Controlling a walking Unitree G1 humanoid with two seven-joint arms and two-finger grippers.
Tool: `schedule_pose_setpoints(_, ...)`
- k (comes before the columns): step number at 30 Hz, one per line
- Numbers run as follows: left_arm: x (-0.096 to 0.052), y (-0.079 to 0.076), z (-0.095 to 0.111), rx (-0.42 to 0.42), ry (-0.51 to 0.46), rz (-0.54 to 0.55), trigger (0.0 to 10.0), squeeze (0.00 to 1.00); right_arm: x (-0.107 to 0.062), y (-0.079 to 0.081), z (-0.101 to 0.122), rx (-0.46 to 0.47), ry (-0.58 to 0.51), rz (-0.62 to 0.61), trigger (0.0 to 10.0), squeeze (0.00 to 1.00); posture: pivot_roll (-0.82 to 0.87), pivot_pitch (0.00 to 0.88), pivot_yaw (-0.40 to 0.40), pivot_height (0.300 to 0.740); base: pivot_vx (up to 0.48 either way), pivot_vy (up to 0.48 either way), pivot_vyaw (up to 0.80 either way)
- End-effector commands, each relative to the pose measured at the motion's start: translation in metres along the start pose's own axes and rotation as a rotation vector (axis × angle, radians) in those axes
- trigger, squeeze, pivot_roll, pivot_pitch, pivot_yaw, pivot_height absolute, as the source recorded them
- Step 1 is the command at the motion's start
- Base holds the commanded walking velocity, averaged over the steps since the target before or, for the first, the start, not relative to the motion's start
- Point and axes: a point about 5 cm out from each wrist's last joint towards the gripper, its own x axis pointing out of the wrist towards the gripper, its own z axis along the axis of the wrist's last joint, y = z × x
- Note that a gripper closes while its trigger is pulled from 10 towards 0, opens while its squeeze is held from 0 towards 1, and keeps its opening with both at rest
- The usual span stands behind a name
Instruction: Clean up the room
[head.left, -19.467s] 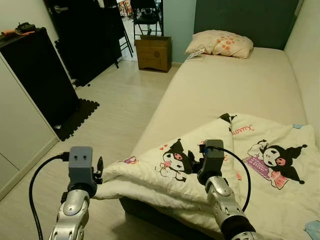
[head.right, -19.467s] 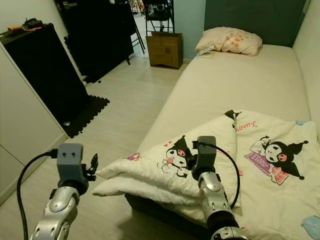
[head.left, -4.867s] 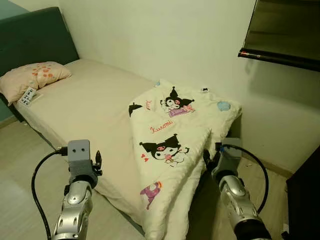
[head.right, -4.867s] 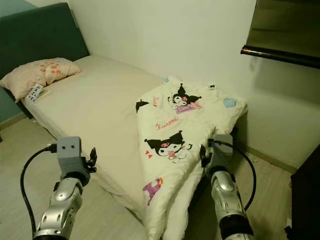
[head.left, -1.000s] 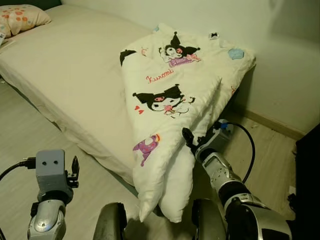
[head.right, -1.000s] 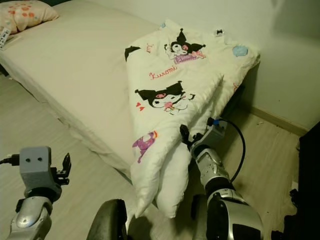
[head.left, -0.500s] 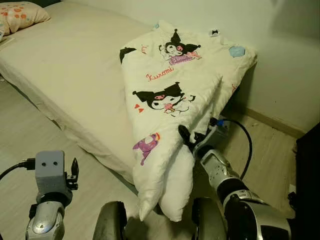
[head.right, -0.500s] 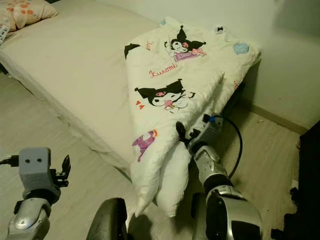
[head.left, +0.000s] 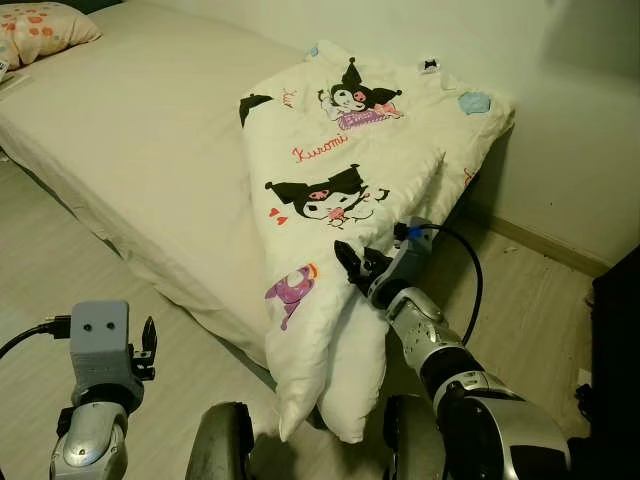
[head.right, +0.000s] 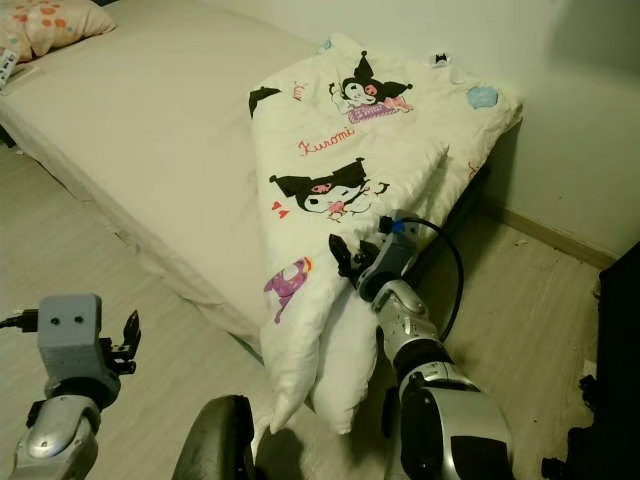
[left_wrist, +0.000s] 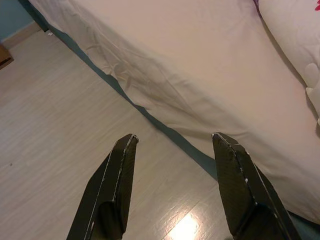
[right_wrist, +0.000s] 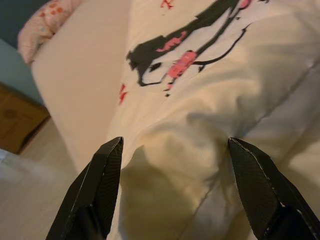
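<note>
A cream quilt (head.left: 340, 150) printed with black cartoon figures lies folded across the foot of the bed (head.left: 150, 150). One corner of it hangs over the bed's edge above the floor (head.left: 330, 370). My right gripper (head.left: 345, 262) is open and rests against the hanging fold, its fingers (right_wrist: 100, 185) spread on either side of a bulge of quilt (right_wrist: 170, 150). Low at the left my left gripper (left_wrist: 172, 150) is open over the wooden floor beside the bed's side, holding nothing.
A pink-spotted pillow (head.left: 40, 22) lies at the bed's head. A cream wall (head.left: 560, 120) stands close behind the bed's foot, with a dark piece of furniture (head.left: 615, 380) at the far right. My own wheels (head.left: 225, 445) show at the bottom. Pale wooden floor (head.left: 60, 270) runs along the bed.
My right gripper has moved down and across to the hanging quilt fold. The left arm has moved across and down.
</note>
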Motion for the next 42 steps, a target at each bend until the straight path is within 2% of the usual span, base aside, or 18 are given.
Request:
schedule_pose_setpoints(1,-0.004,0.007,-0.004,0.035,0.027,0.016,10.0,0.00,-0.007,-0.021,-0.001,0.024,-0.015,-0.172,10.0,0.00,0.15,0.283,0.035,0.582,0.000,0.000,0.00)
schedule_pose_setpoints(2,-0.004,0.007,-0.004,0.035,0.028,0.014,10.0,0.00,-0.011,-0.032,0.002,0.046,-0.034,-0.252,10.0,0.00,0.15,0.284,0.036,0.582,0.000,0.000,0.00)
schedule_pose_setpoints(7,-0.004,0.007,-0.002,0.039,0.027,0.006,10.0,0.00,-0.017,-0.047,0.005,0.109,-0.053,-0.341,10.0,0.00,0.15,0.293,0.048,0.582,0.000,0.000,0.00)
schedule_pose_setpoints(15,-0.003,0.007,0.000,0.051,0.025,-0.009,10.0,0.00,-0.021,-0.050,-0.003,0.175,-0.032,-0.340,10.0,0.00,0.16,0.303,0.059,0.582,0.000,0.000,0.00)
schedule_pose_setpoints(16,-0.003,0.007,0.000,0.053,0.026,-0.012,10.0,0.00,-0.021,-0.049,-0.005,0.193,-0.036,-0.323,10.0,1.00,0.17,0.306,0.062,0.582,0.000,0.000,0.00)
schedule_pose_setpoints(24,-0.005,0.008,0.004,0.065,0.024,-0.022,10.0,0.00,-0.019,-0.042,-0.010,0.254,-0.043,-0.283,10.0,1.00,0.19,0.315,0.069,0.582,0.000,0.000,0.00)
schedule_pose_setpoints(27,-0.008,0.010,0.005,0.078,0.023,-0.029,10.0,0.00,-0.017,-0.036,-0.013,0.322,-0.039,-0.219,10.0,1.00,0.20,0.322,0.077,0.582,0.000,0.000,0.00)
schedule_pose_setpoints(32,-0.009,0.013,0.005,0.083,0.026,-0.029,10.0,0.00,-0.014,-0.029,-0.016,0.343,-0.025,-0.168,10.0,1.00,0.20,0.323,0.077,0.582,0.000,0.000,0.00)
schedule_pose_setpoints(33,-0.009,0.014,0.005,0.087,0.027,-0.028,10.0,0.00,-0.012,-0.022,-0.016,0.343,-0.016,-0.119,10.0,0.84,0.20,0.323,0.079,0.582,0.000,0.000,0.00)
schedule_pose_setpoints(34,-0.009,0.014,0.005,0.087,0.027,-0.028,10.0,0.00,-0.012,-0.022,-0.016,0.343,-0.016,-0.119,10.0,0.84,0.20,0.323,0.079,0.582,0.000,0.000,0.00)
schedule_pose_setpoints(35,-0.008,0.015,0.005,0.089,0.027,-0.027,10.0,0.00,-0.010,-0.015,-0.018,0.337,-0.004,-0.068,10.0,0.00,0.20,0.323,0.079,0.582,0.000,0.000,0.00)
schedule_pose_setpoints(39,-0.008,0.016,0.006,0.092,0.027,-0.025,10.0,0.00,-0.008,-0.009,-0.019,0.337,0.007,-0.022,10.0,0.00,0.20,0.323,0.079,0.582,0.000,0.000,0.00)
schedule_pose_setpoints(42,-0.006,0.015,0.008,0.094,0.023,-0.022,10.0,0.00,-0.001,0.018,-0.021,0.265,0.030,0.147,10.0,0.00,0.20,0.323,0.080,0.582,0.000,0.000,0.00)
